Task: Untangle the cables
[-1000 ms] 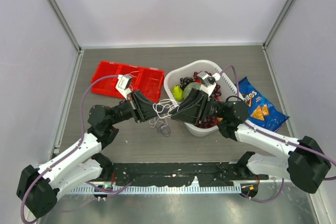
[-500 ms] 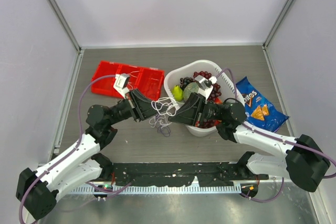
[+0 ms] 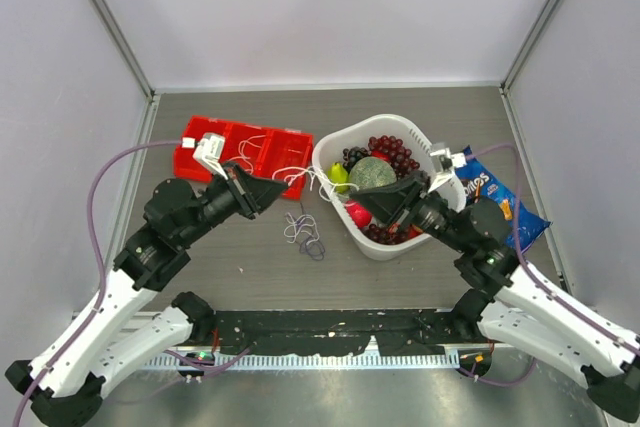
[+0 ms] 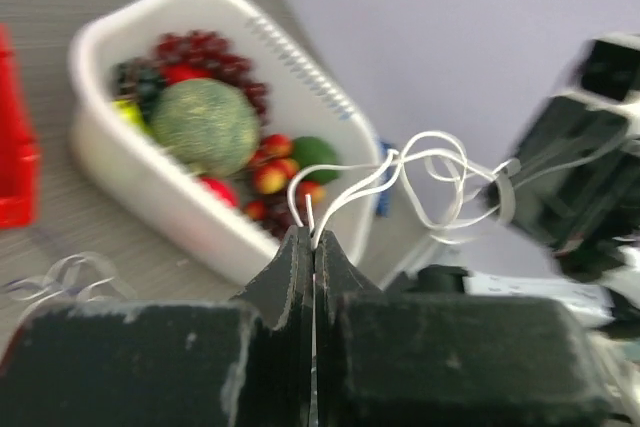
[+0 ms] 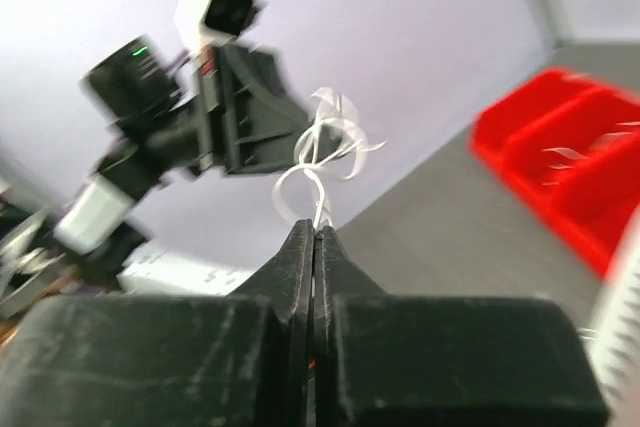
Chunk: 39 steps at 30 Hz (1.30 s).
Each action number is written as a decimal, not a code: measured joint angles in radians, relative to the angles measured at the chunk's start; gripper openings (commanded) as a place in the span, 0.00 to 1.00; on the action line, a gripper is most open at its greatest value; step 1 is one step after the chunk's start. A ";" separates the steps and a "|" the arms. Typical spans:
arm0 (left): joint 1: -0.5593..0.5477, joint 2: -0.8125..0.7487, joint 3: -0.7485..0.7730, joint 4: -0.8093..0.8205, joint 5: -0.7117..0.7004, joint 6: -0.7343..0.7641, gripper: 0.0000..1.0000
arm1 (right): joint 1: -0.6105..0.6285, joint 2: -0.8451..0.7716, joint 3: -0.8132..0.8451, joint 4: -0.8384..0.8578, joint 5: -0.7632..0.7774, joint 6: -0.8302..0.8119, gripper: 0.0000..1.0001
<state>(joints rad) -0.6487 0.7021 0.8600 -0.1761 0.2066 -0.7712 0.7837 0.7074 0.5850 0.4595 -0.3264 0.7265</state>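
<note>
A thin white cable (image 3: 312, 181) hangs in the air, stretched in loose loops between my two grippers. My left gripper (image 3: 288, 187) is shut on one end of it, and the strands run out of the closed jaws (image 4: 313, 235) toward a knot of loops (image 4: 432, 169). My right gripper (image 3: 353, 198) is shut on the other end (image 5: 316, 227), with the loops (image 5: 326, 139) just beyond its tips. A purplish-grey cable (image 3: 303, 233) lies in a small coil on the table below the gap, also seen blurred (image 4: 60, 275).
A white basket (image 3: 386, 248) of fruit stands right of centre, under my right gripper. A red tray (image 3: 200, 137) at the back left holds thin white cords (image 3: 256, 141). A blue chips bag (image 3: 490, 202) lies to the right of the basket.
The right gripper has shut on the white cable. Both arms have pulled apart, left and right, drawing the white cable out between them. The purplish-grey coil stays on the table.
</note>
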 measured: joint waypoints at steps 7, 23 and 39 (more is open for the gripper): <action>0.000 0.006 0.056 -0.303 -0.217 0.155 0.00 | 0.000 -0.089 0.113 -0.432 0.409 -0.184 0.01; 0.000 -0.217 0.107 -0.491 -0.723 0.233 0.00 | 0.000 -0.135 0.166 -0.838 0.899 -0.306 0.01; -0.002 -0.554 0.138 -0.416 -1.169 0.438 0.00 | 0.002 -0.291 0.180 -0.898 1.109 -0.326 0.01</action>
<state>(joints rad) -0.6506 0.1482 0.9981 -0.5922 -0.9623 -0.3328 0.7856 0.4164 0.7647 -0.4381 0.7826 0.4007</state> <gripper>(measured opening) 0.012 0.029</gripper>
